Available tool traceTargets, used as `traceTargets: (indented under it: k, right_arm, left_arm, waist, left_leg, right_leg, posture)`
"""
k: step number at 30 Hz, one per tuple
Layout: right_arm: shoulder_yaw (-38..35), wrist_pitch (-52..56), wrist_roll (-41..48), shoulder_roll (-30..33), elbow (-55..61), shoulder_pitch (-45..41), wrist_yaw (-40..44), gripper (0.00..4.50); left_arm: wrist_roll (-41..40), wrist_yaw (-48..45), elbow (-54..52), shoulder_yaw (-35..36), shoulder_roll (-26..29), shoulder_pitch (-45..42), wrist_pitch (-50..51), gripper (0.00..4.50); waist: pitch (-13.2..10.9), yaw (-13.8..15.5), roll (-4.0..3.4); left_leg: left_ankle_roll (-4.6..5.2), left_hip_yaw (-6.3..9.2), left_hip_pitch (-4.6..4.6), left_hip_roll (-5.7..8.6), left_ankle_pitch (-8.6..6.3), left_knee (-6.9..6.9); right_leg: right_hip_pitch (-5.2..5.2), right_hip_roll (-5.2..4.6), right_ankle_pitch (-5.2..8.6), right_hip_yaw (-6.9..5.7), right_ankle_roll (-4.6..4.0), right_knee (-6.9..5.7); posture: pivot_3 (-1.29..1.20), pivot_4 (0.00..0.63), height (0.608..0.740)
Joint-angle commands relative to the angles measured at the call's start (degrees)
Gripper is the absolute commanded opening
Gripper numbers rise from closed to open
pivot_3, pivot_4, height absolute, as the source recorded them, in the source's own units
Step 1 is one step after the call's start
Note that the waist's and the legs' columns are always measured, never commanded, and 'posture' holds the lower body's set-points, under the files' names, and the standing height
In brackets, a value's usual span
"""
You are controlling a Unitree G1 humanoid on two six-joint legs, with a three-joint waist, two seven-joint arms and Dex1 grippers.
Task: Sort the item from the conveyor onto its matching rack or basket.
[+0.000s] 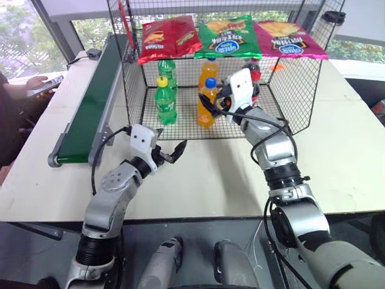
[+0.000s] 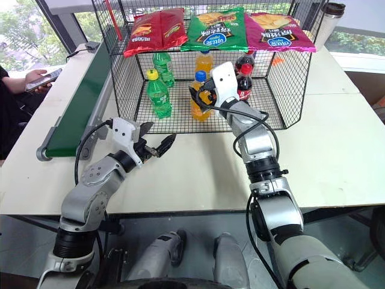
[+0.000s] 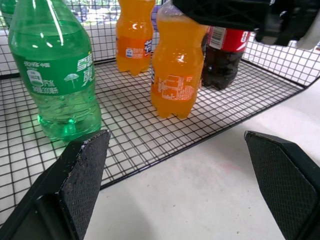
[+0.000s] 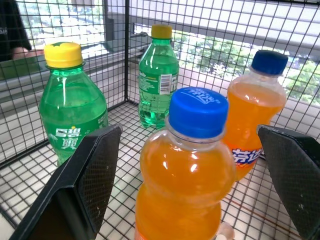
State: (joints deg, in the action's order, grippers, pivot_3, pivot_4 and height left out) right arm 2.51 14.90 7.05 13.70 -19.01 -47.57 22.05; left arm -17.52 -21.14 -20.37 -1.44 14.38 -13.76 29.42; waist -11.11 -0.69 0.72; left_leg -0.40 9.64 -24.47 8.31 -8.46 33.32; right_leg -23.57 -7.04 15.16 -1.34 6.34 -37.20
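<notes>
Fingers [image 4: 97, 170] of right gripper [image 1: 212, 102]: spread wide, straddling orange soda bottle [image 4: 187, 170] standing free on cage [image 1: 289, 90] floor. Left gripper [image 2: 157, 139] fingers: spread, over counter [image 1: 204, 174]; its wrist view adds cola bottle [image 3: 222, 55].

Soda bottle [image 1: 206, 103] upright in the cage [image 1: 135, 90], conveyor [image 1: 90, 105] left of it.

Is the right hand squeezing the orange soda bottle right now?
No, the right gripper's fingers stand wide apart on either side of the orange soda bottle, not touching it.
</notes>
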Motion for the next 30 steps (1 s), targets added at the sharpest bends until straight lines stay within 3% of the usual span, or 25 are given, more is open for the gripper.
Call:
traceTargets:
  k: [1, 6, 12, 22, 30]
  right_arm:
    - [-1.0, 2.8, 1.2, 2.2, 7.3, 2.9, 2.3, 4.40]
    - [0.4, 11.3, 7.9, 6.2, 22.1, 11.2, 11.7, 4.40]
    - [-0.1, 19.9, 12.5, 8.6, 31.7, 18.5, 14.2, 4.40]
    - [0.4, 21.9, 12.4, 13.7, 33.3, 26.4, 16.3, 4.40]
    - [-0.5, 21.7, 13.0, 14.1, 32.0, 28.0, 16.9, 4.40]
  left_arm:
    - [-0.1, -0.4, -1.5, -0.1, -0.2, 0.4, -2.0, 4.50]
    - [-0.4, -1.7, -2.0, 0.2, 1.0, 2.0, -2.2, 4.50]
    - [-0.2, -3.9, -2.2, 0.0, 3.4, 3.0, -1.8, 4.50]
    - [-2.2, -9.6, -2.5, 1.5, 8.9, 5.4, -2.0, 4.50]
    - [-2.2, -10.2, -1.8, 0.5, 9.0, 6.6, -2.2, 4.50]
  waist:
    - [0.0, 0.0, 0.00]
    - [0.0, 0.0, 0.00]
    - [0.0, 0.0, 0.00]
    - [0.0, 0.1, -0.01]
    - [0.0, 0.1, -0.01]
  left_leg:
    - [0.00, -0.01, 0.00, 0.00, 0.00, 0.00]
    - [0.00, -0.02, -0.01, -0.01, 0.00, -0.03]
    - [-0.08, -0.04, 0.02, -0.15, -0.06, -0.03]
    - [-0.12, -0.10, 0.01, -0.16, -0.09, -0.04]
    - [-0.13, -0.11, 0.01, -0.17, -0.10, -0.04]
  right_leg:
    - [0.00, 0.00, 0.00, 0.01, 0.00, 0.00]
    - [-0.03, -0.01, 0.00, 0.03, 0.00, 0.00]
    - [-0.03, 0.08, -0.03, 0.05, -0.09, 0.00]
    - [-0.01, 0.06, -0.02, 0.09, -0.11, 0.11]
    - [-0.01, 0.04, -0.01, 0.14, -0.13, 0.12]
  posture:
    - [0.00, 0.150, 0.739]
    - [0.00, 0.150, 0.739]
    - [0.00, 0.150, 0.739]
    - [0.00, 0.150, 0.739]
    - [0.00, 0.150, 0.739]
